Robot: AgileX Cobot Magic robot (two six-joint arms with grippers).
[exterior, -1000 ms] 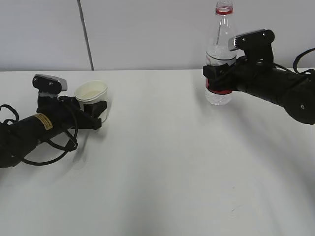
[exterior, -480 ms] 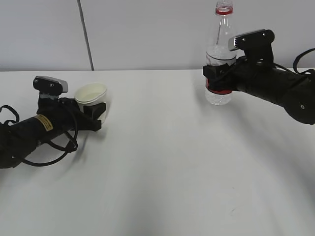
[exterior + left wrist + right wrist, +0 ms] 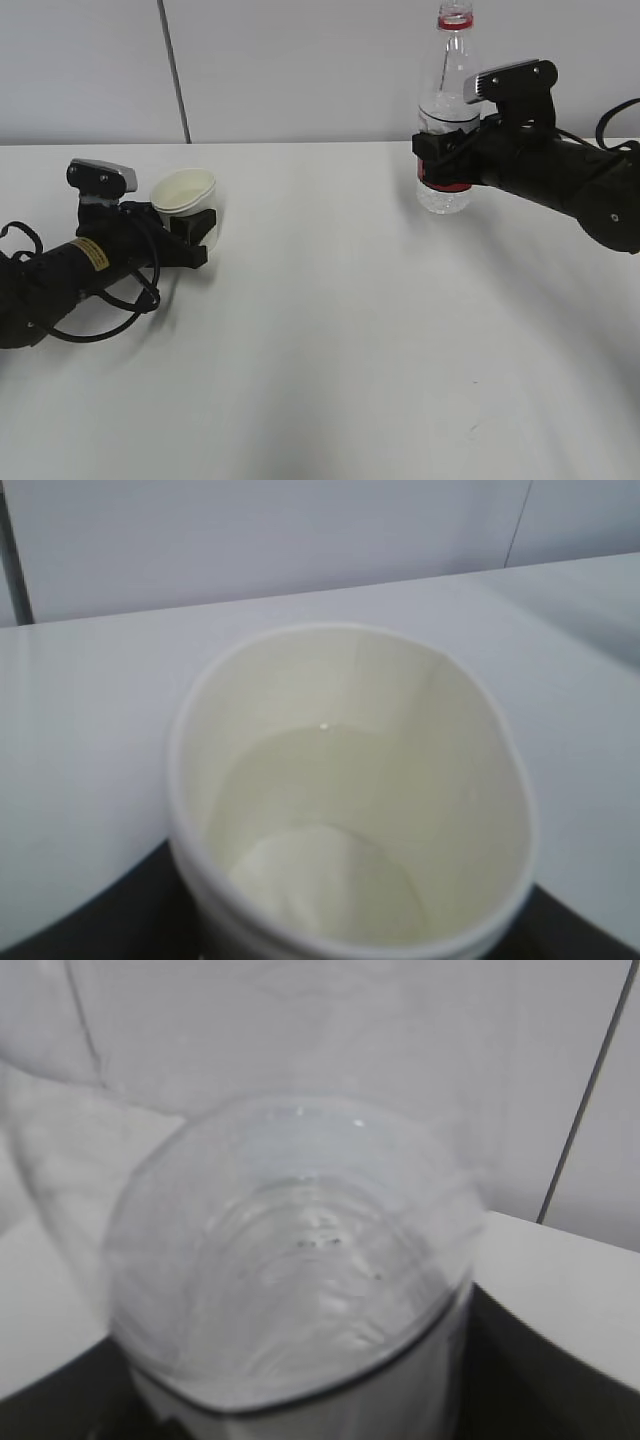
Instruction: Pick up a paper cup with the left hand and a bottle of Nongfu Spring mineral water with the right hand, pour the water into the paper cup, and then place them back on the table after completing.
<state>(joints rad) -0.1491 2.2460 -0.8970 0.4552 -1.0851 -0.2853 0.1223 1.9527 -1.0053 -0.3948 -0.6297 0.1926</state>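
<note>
The bottle [image 3: 446, 120] is held straight up in the air above the far right part of the white bench [image 3: 330, 340], and it has a red band [image 3: 449, 186] around its lower part, but no words on that band can be read from here. Its top has a red ring and no cap can be made out. The right tool [image 3: 437, 160] is clenched around the bottle at the red band, with the black arm reaching in from the right and a grey plate [image 3: 510, 77] on top of its wrist. Clear water [image 3: 443, 199] sits in the lowest part of the bottle. The paper cup [image 3: 186, 200] is near the far left edge of the bench, white outside and cream inside, and it leans a little. The left tool [image 3: 195, 235] is clenched around the cup, low on its sides. A yellow sticker [image 3: 92, 252] with tiny dark print is on the left arm, too small to read. The view from the side shows both arms, the whole bottle and the whole cup well apart from each other. The left wrist view looks down into the cup [image 3: 350, 800] and shows what the side view hides: the cream inside with a pool of liquid at the bottom and a squashed, oval rim. The right wrist view is very close and blurry, and shows only the round clear shoulder of the bottle [image 3: 300, 1250] with ripples in it, and black tool parts at the bottom corners.
</note>
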